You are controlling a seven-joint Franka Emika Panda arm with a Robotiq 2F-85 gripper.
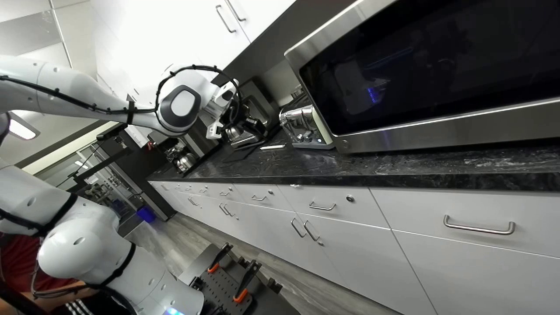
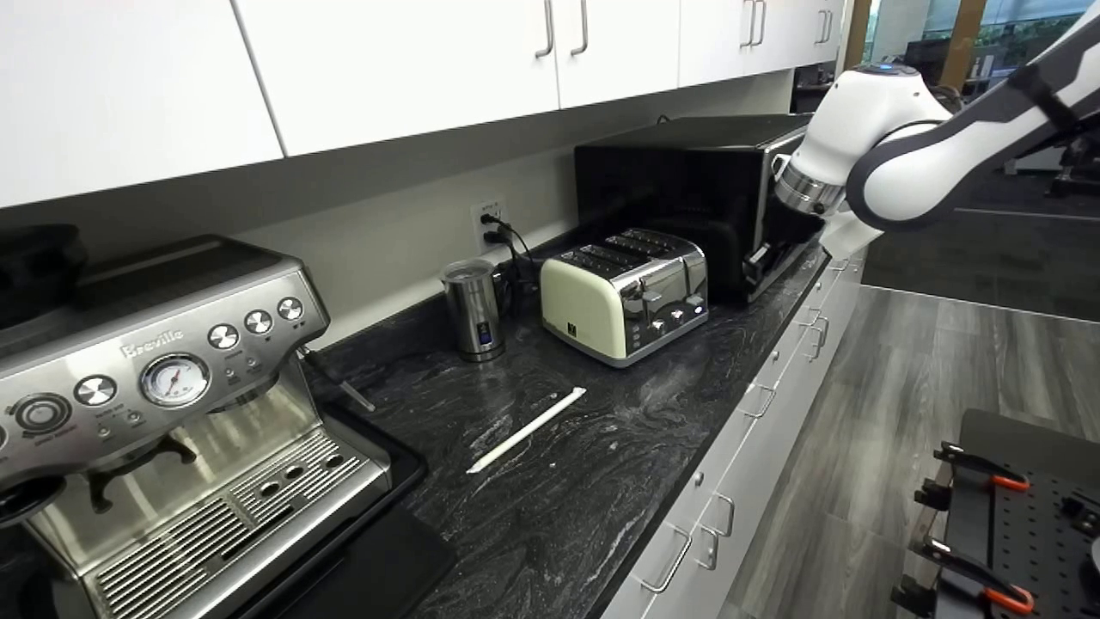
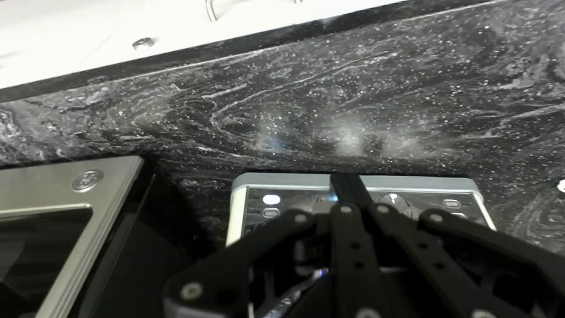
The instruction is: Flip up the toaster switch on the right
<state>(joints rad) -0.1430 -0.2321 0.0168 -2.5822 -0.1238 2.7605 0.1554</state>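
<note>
Wrist view: the claw (image 3: 345,176) extends up from the bottom edge, closed, its two slim black fingers (image 3: 344,190) meeting side by side. The tips overlap the grey front edge of the toaster (image 3: 426,196), which rests on a dark, pale-veined desk (image 3: 273,110); a lit white button (image 3: 271,199) glows on its chrome face. The steel-framed oven (image 3: 106,212) stands to the left, just beside the toaster.

In an exterior view, I see the toaster upright between a steel jug (image 2: 473,309) and the oven, its cream end and chrome front with silver knobs (image 2: 658,327) turned toward me. The claw hangs tilted before the oven's face, near the toaster but apart from it. Closer to where I stand, a thin white stick (image 2: 526,432) lies on the desk, and a coffee machine (image 2: 198,344) fills the lower left.

In an exterior view, the white arm (image 1: 78,249) extends from the left, the dark claw at its end above the desk, its fingers too small to make out. The toaster shows beside the oven's corner, apart from the claw. White drawers (image 1: 420,210) stand below the desk's edge, and a person in red (image 1: 19,253) is partly visible behind the arm.
</note>
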